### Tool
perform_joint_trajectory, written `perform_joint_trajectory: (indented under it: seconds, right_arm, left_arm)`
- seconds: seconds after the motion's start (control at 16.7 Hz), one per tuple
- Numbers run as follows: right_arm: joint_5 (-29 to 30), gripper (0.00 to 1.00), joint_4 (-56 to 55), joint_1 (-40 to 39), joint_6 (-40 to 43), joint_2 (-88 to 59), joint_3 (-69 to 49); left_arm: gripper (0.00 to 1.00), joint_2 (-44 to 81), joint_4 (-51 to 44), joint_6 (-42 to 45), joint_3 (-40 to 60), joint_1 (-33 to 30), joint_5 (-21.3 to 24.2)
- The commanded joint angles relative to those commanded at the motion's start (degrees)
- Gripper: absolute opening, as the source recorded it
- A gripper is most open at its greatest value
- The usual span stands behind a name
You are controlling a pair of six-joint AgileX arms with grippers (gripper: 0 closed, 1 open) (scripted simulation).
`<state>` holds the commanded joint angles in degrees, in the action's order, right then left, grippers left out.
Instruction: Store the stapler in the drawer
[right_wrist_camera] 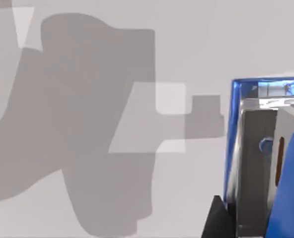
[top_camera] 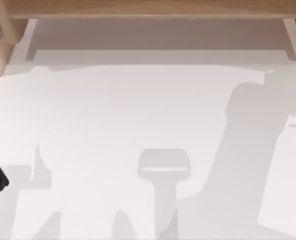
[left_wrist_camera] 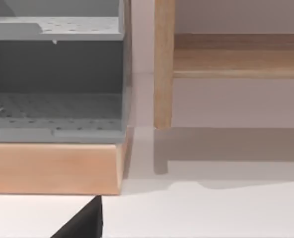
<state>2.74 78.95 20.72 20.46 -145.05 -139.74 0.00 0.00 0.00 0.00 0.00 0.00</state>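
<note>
The stapler (right_wrist_camera: 254,158) is right up close to my right wrist camera. A dark bit of the right gripper (right_wrist_camera: 215,220) sits against its side. I cannot tell if the gripper is clamped on it or just next to it. The white table (right_wrist_camera: 186,49) looks far below the stapler, so I think it is up in the air.

The stapler has a blue plastic shell and a silver metal strip (right_wrist_camera: 256,148) along its middle. I think it is light, hard and stiff. The smooth round plastic may be slippery. It could also swing open at its hinge. So the best place to hold it is across the two long flat sides, near the middle.

From above, a big shadow (top_camera: 248,150) of an arm lies on the table at 4 o'clock.

The left gripper (left_wrist_camera: 82,223) waits at 9 o'clock, low near the table. I cannot tell if it is open or closed.

Past it, at 10 o'clock, is the drawer (left_wrist_camera: 52,166). It has a wood front and a grey floor inside, and it looks open to me. Farthest off, at 12 o'clock, a wooden frame (top_camera: 153,7) runs along the back.
</note>
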Motion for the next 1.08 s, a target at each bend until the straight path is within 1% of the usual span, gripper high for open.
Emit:
perform_joint_trajectory:
  seconds: [0.18, 1.08]
  right_arm:
    - [-1.73, 0.00, 1.20, 0.53, -0.81, -3.64, -0.28]
    - [-1.77, 0.00, -1.29, 0.54, -0.83, -3.43, 2.53]
  left_arm:
    - [1.00, 0.00, 0.00, 0.00, 0.00, 0.00, 0.00]
    - [1.00, 0.00, 0.00, 0.00, 0.00, 0.00, 0.00]
